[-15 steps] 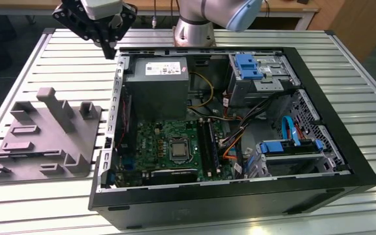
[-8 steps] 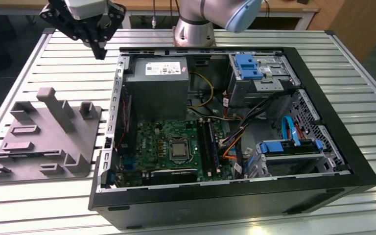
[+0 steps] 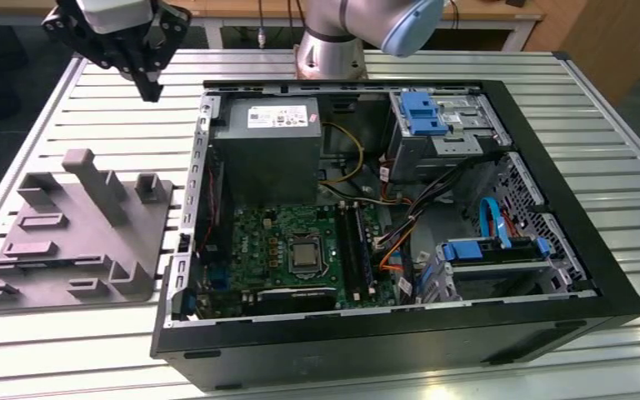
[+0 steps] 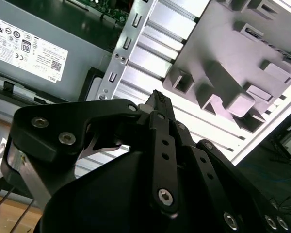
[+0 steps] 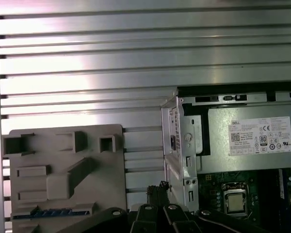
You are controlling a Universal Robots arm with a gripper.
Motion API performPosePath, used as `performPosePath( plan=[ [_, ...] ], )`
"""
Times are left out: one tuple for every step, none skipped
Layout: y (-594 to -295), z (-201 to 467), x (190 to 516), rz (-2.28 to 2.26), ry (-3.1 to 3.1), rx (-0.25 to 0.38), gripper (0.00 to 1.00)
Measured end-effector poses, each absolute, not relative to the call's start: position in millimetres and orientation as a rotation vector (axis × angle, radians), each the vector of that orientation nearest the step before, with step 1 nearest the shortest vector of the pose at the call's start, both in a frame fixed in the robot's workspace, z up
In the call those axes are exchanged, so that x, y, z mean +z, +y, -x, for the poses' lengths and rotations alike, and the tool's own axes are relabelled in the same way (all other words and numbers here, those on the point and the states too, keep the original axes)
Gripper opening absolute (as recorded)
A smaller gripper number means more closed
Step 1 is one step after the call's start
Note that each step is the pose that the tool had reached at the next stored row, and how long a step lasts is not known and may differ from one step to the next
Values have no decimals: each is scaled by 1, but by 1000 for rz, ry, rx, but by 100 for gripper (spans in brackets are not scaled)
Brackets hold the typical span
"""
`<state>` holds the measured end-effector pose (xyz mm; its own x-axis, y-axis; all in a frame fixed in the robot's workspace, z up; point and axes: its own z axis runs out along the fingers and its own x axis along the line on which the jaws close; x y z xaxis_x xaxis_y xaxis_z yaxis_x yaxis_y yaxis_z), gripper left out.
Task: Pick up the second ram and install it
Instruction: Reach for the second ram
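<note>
Gripper (image 3: pixel 150 87) is hanging at the exterior view's upper left, over the slatted table (image 3: pixel 598 100) beyond the grey holder block (image 3: pixel 76 233), its fingers pressed together and gripping nothing. Second ram (image 5: pixel 53 212) is lying in a slot along one edge of that block, as the first wrist view is showing, well apart from the fingertips. Open computer case (image 3: pixel 409 350) is occupying the exterior view's centre and right. Risk, judging from here: closed fingers could be striking the thin stick's edge or the block's upright posts, tilting or jamming the stick.
</note>
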<state>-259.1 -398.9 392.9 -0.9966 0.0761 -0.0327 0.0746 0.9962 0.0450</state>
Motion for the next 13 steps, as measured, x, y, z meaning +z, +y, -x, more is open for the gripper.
performPosePath(
  plan=[
    [-399, 262, 393, -117, 3104, 68, 10],
    [-399, 264, 393, -117, 3104, 68, 10],
    [-399, 267, 393, -118, 3104, 68, 10],
    [-399, 269, 393, -117, 3103, 68, 10],
    [-399, 272, 393, -117, 3103, 68, 10],
    [-399, 274, 392, -117, 3103, 68, 10],
    [-399, 277, 392, -117, 3103, 68, 10],
    [-399, 279, 392, -117, 3103, 68, 10],
    [-399, 282, 392, -117, 3102, 68, 10],
    [-399, 284, 392, -117, 3102, 68, 10],
    [-399, 286, 392, -117, 3102, 68, 10],
    [-399, 289, 392, -117, 3102, 68, 10],
    [-400, 291, 392, -117, 3102, 68, 10]
  ],
)
